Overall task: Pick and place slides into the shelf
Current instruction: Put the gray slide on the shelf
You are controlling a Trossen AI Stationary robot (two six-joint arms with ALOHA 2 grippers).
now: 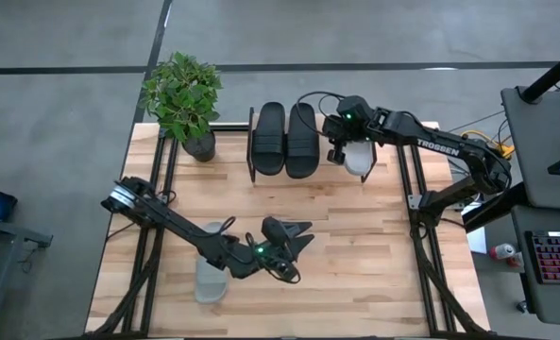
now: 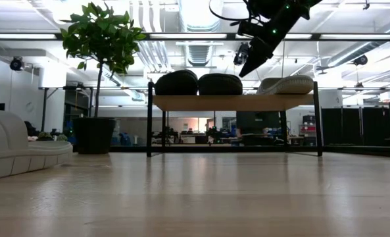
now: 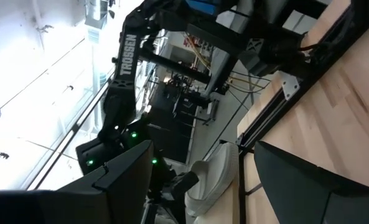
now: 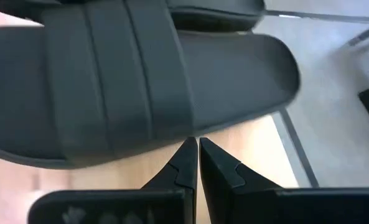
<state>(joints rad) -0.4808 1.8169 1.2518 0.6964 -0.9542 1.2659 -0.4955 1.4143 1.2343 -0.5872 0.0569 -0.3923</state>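
The shelf (image 1: pixel 261 181) stands at the table's far middle. Two black slides (image 1: pixel 270 140) (image 1: pixel 301 140) lie side by side on its plank, and one pale slide (image 1: pixel 360 159) lies at its right end; all three also show in the low view (image 2: pixel 176 82) (image 2: pixel 219 83) (image 2: pixel 287 84). The other pale slide (image 1: pixel 211 276) rests sole down on the table at the near left. My right gripper (image 1: pixel 341 146) is shut and hangs just above the shelf, between the right black slide (image 4: pixel 140 81) and the pale one. My left gripper (image 1: pixel 306 236) is open and empty over the table's middle.
A potted plant (image 1: pixel 183 99) stands at the table's far left corner, beside the shelf. Black frame rails (image 1: pixel 157 189) (image 1: pixel 414 189) run along the table's left and right sides. Bare wood (image 1: pixel 355 264) lies between the shelf and the near edge.
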